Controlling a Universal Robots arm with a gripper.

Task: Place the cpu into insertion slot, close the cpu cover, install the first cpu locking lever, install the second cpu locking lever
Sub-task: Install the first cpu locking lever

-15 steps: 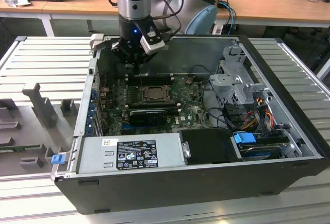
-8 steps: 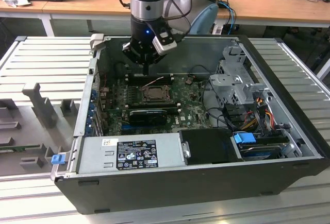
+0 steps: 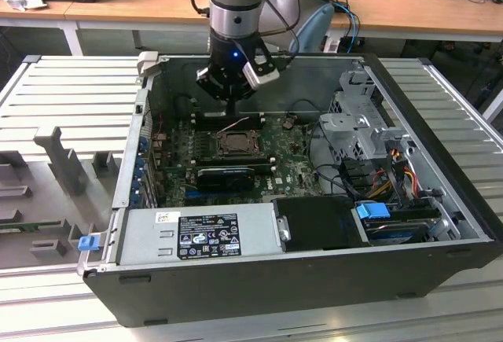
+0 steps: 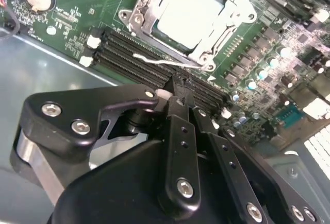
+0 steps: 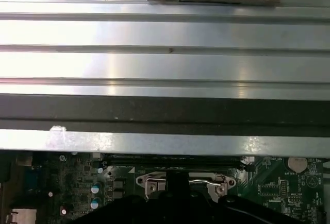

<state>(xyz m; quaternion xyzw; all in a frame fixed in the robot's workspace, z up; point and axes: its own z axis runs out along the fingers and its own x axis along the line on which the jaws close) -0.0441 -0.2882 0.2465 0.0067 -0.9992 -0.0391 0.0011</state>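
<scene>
Power supply (image 3: 149,236) first, nearest to us in the exterior view: a grey box along the near wall of the open computer case (image 3: 314,287), which lies on the ribbed metal surface (image 3: 71,90). Just beyond it we've got the green circuit board (image 3: 295,153), with a long black card (image 3: 226,175) lying across it.

Next back is the insertion slot (image 3: 234,143). In the second wrist view we see the cpu (image 4: 188,15) seated in it, its pale top showing through the window of the cpu cover (image 4: 146,10), which lies flat over the chip. A thin silvery locking lever (image 4: 154,59) stands raised at a slant at the socket's far edge, its free end over the black memory slots (image 4: 121,54).

And there's the hand (image 3: 233,115), poised over that far edge, fingertips (image 4: 179,98) drawn together right at the lever. We can't tell whether they touch it.

Farther off, on the exterior view's right, stands a grey drive cage (image 3: 357,122). Beyond the case there's a wooden desk (image 3: 141,4).
</scene>
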